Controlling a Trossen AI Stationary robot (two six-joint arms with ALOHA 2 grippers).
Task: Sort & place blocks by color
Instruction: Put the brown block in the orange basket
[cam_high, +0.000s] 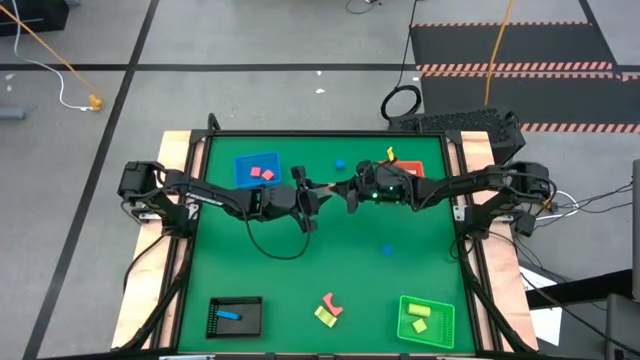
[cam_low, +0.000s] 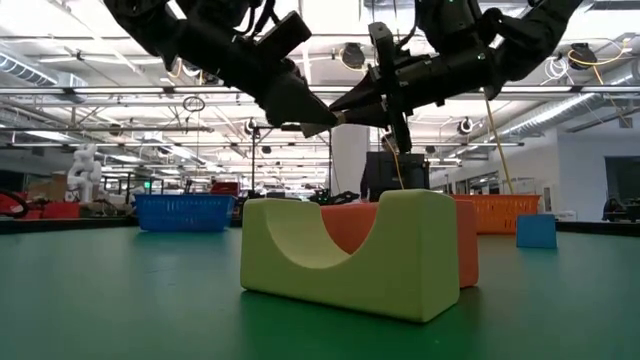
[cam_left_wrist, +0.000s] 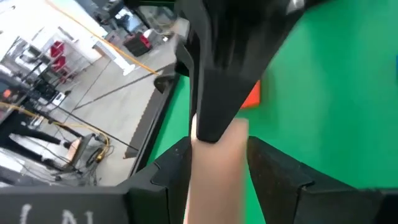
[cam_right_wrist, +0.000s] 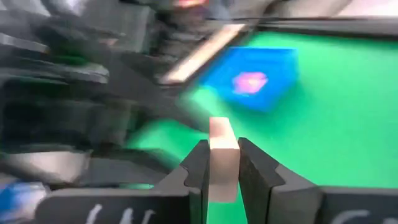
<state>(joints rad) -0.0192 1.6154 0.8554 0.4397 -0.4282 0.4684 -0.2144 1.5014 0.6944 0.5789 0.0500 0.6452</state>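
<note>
place: industrial lab hall | evidence: ceiling trusses (cam_low: 90, 95); storage baskets (cam_low: 183, 212)

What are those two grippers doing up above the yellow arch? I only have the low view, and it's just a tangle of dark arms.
Observer: The wrist views show one cream-tan bar in the air, with the left gripper part open around it and the right gripper shut on it.
Operator: Where over the table is that?
Observer: The high view shows them meeting above the middle of the green table, a little toward its far side.
Operator: Anything sorted yet?
Observer: The blue tray at the far side holds two pink-red blocks.
</note>
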